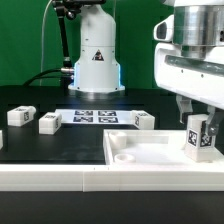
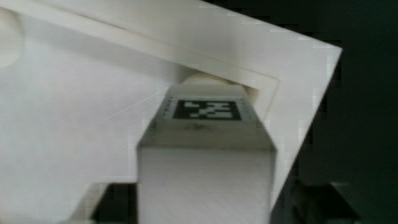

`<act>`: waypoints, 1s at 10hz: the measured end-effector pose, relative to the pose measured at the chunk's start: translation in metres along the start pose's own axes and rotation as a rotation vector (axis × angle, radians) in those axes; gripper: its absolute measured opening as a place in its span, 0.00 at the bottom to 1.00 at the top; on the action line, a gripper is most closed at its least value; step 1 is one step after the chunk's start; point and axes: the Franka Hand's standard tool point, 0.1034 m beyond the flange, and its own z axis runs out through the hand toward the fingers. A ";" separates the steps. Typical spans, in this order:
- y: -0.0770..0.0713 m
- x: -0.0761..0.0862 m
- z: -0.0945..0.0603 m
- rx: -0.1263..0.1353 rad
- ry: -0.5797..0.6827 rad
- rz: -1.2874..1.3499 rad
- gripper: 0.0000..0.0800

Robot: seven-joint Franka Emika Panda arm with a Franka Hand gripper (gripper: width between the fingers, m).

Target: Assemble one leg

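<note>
My gripper is shut on a leg, a small white post with a black-and-white tag on its face. It holds the leg upright at the corner of the large white square panel on the exterior view's right. I cannot tell whether the leg's lower end is seated in the corner socket. In the wrist view the leg runs between the two dark fingers of the gripper. Its tagged end reaches into the panel's raised corner.
Four more loose legs lie on the black table: one at the exterior view's left, one beside it, one behind the panel, one partly cut off at the view's left edge. The marker board lies at mid-table before the robot base.
</note>
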 end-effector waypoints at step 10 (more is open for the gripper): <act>0.000 -0.010 0.000 -0.027 0.002 -0.680 0.81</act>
